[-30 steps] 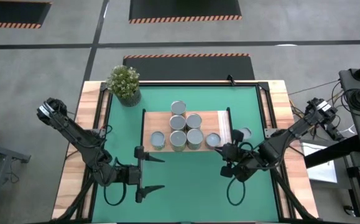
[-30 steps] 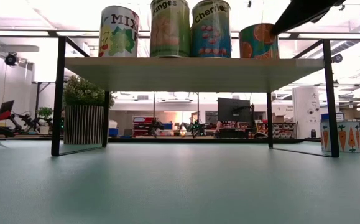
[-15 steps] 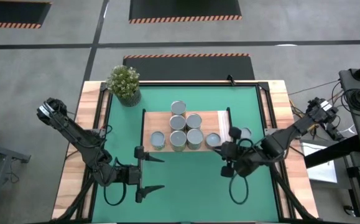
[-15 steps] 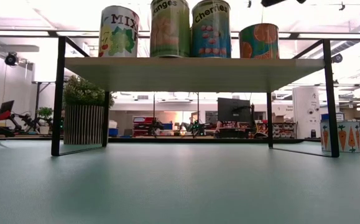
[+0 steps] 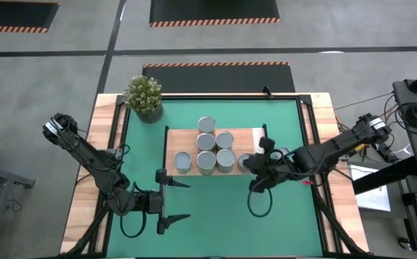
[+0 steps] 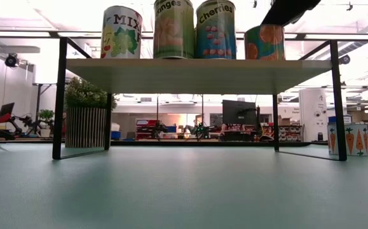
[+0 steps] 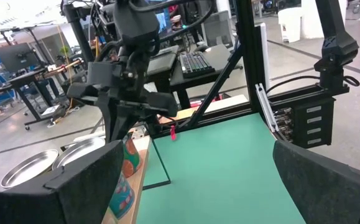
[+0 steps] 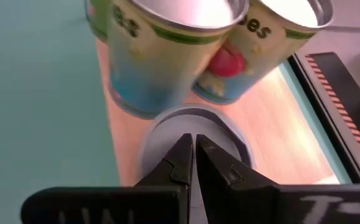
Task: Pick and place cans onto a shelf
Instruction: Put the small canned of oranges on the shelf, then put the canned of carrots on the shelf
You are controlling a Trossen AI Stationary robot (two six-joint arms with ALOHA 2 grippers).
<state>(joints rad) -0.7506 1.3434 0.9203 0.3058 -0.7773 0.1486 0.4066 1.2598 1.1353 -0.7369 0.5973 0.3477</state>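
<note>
Right gripper (image 8: pixel 192 155), fingers pressed together and empty, directly above a short can (image 8: pixel 195 134); taller cans (image 8: pixel 161 56) at 12 o'clock.

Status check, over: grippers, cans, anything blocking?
Right gripper shut, above short silver-topped can at light-wood shelf end. Left gripper open, idle. One can off-shelf.

Six cans (image 5: pixel 207 142) with silvery tops stand upright, clustered on the light-wood shelf (image 5: pixel 171 139). A seventh can (image 5: pixel 245 162) sits at its right end, and another can (image 5: pixel 284 154) stands just beside the shelf.
</note>
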